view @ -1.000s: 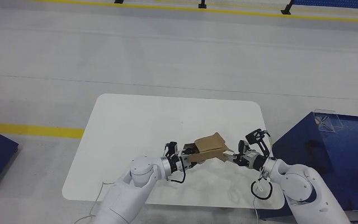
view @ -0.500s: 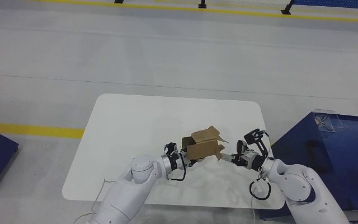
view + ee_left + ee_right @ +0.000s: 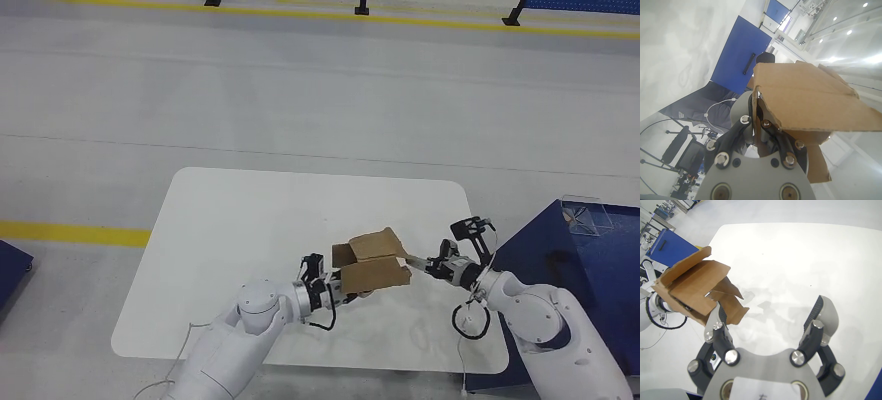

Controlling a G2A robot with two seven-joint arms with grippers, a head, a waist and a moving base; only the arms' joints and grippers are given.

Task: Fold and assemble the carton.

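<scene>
The left pincer (image 3: 755, 123) is clamped on one wall of the carton (image 3: 694, 285), with the cardboard edge running in between its fingers. It appears to hold the half-formed box clear of the table (image 3: 791, 256). The whole carton juts out ahead of this pincer, carried by one thin panel.

The right pincer (image 3: 770, 309) is spread wide with nothing between its jaws. One finger (image 3: 718, 313) lies against the loose flaps (image 3: 734, 308) at the end of the carton nearest it. The other finger stands well apart, over bare table.

The main risk is leverage. A push from that one finger acts at the far end from the left pincer's grip, so the box could twist in that grip or slide out of it. The held wall could also buckle away from its crease.

The carton has no closed end yet, so a sideways shove may rack it back towards flat. The flaps near the right pincer splay at different angles. The finger could slip off an edge, hook behind a flap, or drive one inside before its neighbour, jamming the fold order. With the right pincer's jaws so wide, closing them would probably catch only a flap corner, which could tear.
</scene>
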